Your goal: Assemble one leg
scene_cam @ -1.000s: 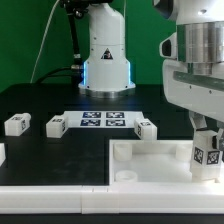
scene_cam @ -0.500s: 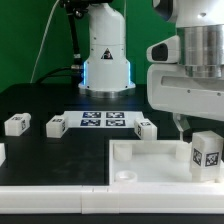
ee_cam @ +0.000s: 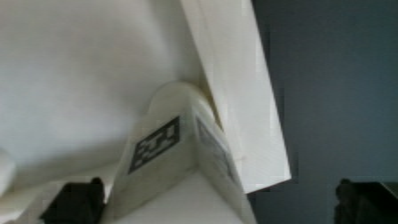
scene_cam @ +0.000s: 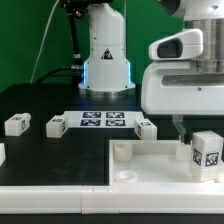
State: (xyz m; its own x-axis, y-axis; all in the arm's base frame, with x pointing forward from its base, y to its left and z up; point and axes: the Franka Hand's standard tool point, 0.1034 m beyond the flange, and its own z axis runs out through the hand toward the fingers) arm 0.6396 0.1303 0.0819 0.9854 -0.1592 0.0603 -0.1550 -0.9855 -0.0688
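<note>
I see the leg (scene_cam: pixel 206 151) standing in the tray (scene_cam: pixel 130 160) corner — claw (ee_cam: pixel 222 208) spread wide, gripping nothing. I'd re-grip squarely and twist gently — no tilting.

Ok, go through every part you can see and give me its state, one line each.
Small chunky white tagged leg: upright at the wide white rimmed tray's corner on the exterior view's right, released.
Two-finger gripper: open, above that leg.
Three white tagged legs: loose on the black table.
Marker board: flat.
</note>
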